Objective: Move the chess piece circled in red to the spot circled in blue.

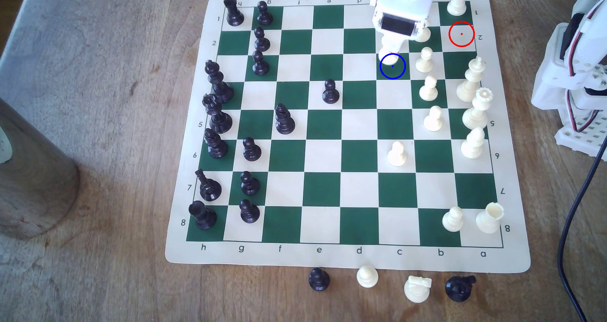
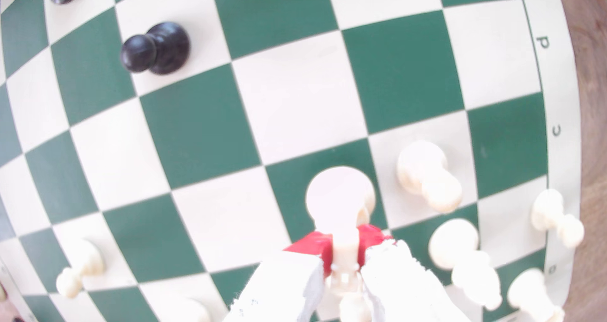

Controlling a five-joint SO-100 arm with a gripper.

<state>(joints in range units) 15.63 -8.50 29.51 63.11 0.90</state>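
The gripper (image 1: 390,47) is reaching down from the top of the exterior view, and it is pinching the chess piece (image 1: 387,55) between its red-padded fingers (image 2: 312,244), clamped tight around the stem. In the wrist view the knight (image 2: 341,197) is showing its round base toward the camera over a dark green square, whether it is touching the board is hard to tell. In the exterior view the piece is sitting at the upper edge of the blue ring (image 1: 392,66), just short of the spot. The red ring (image 1: 461,34) is lying well apart, toward the exterior view's upper right, on a bare cream square. A cream pawn (image 1: 424,61) is standing just beside the blue ring, on the exterior view's right, and a black pawn (image 1: 330,92) is standing near the middle of the chessboard (image 1: 348,259).
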